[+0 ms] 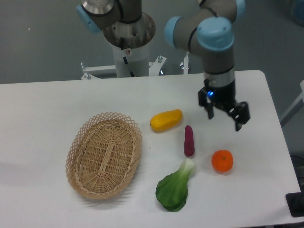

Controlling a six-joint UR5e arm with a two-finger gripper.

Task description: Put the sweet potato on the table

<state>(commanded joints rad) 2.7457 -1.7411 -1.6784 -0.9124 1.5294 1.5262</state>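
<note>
Bok choy (175,187) lies below the sweet potato (188,141) on the table (42,109); the end effector (224,117) hangs open, empty.

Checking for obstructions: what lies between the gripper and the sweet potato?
Nothing: only bare table separates the open gripper from the sweet potato in the fixed camera view.

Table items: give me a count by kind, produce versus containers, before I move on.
Root vegetable: 1, the sweet potato
Leafy green: 1, the bok choy
Fruit: 2, the orange and the yellow oblong fruit
Container: 1, the wicker basket, nothing in it
Total: 5 on the table
</note>
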